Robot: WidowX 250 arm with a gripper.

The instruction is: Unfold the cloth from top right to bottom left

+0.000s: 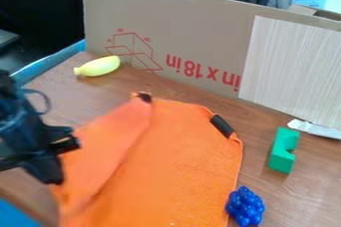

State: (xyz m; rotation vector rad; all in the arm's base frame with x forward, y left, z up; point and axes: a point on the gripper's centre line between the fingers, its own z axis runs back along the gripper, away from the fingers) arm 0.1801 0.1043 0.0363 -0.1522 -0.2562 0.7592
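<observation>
The black gripper (50, 166) is at the left, its lower end at the left edge of the orange cloth (173, 166). It is blurred, and I cannot tell whether it holds the fabric. The cloth spreads over the lower middle of the table, with a blurred flap (110, 144) lying along its left side and a crease running down beside it. A small dark piece shows at the cloth's top corner, and a black band wraps its upper right edge.
A yellow toy vegetable (100, 66) lies at the upper left of the table (193, 92). Blue toy grapes (245, 206) touch or nearly touch the cloth's lower right edge. A green block (283, 150) stands farther right. A cardboard wall (193, 32) borders the back.
</observation>
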